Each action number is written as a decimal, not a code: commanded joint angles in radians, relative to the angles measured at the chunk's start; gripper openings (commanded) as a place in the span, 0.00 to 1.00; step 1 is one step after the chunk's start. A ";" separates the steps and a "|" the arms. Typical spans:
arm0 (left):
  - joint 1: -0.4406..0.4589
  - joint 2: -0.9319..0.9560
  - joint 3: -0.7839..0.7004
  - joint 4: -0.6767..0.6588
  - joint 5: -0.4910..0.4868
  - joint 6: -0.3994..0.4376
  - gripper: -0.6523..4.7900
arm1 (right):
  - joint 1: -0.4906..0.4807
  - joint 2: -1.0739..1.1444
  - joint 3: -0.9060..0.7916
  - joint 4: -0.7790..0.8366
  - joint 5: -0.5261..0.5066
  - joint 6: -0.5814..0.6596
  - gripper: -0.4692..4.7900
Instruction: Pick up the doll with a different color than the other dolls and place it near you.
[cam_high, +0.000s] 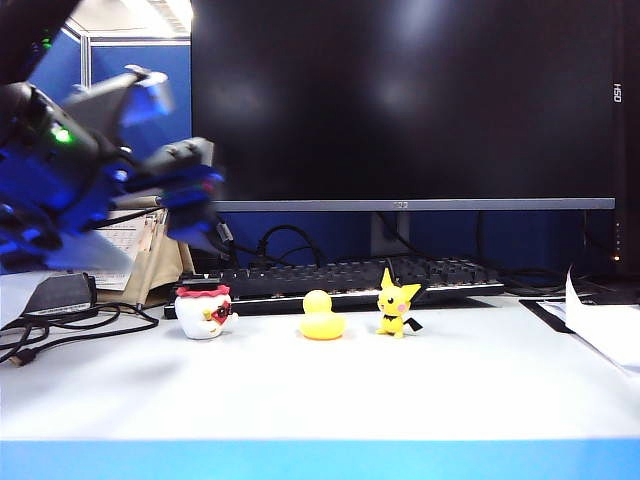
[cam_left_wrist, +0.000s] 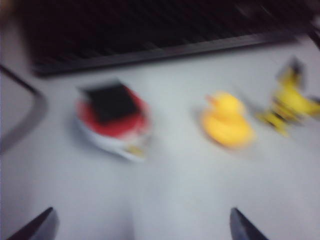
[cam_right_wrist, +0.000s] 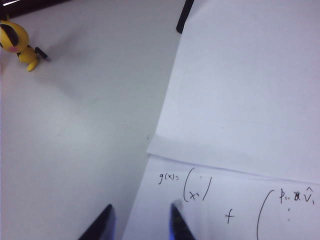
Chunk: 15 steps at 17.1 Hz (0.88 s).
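Your left gripper (cam_left_wrist: 140, 225) hangs spread above the white doll (cam_high: 204, 311); your right gripper (cam_right_wrist: 142, 222), narrowly parted, hovers over paper (cam_right_wrist: 240, 100).

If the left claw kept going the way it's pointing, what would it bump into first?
Probably the white doll with the red cap: the open left claw points roughly at it, with bare table between. Blur makes the line uncertain.

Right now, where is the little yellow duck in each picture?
Exterior view: the yellow duck stands mid-table, between the white doll and the pointy-eared doll.
Left wrist view: blurred, duck beside the white doll.
Right wrist view: not in it.
Shared landmark: pointy-eared doll.
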 joint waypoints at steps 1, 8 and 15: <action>0.107 -0.002 0.016 0.024 0.049 0.008 1.00 | 0.001 0.001 -0.003 0.011 0.000 0.005 0.36; 0.159 0.168 0.095 0.061 0.250 0.056 1.00 | 0.001 0.001 -0.003 0.011 0.000 0.005 0.36; 0.159 0.304 0.102 0.076 0.281 0.060 1.00 | 0.001 0.001 -0.003 0.011 0.000 0.005 0.36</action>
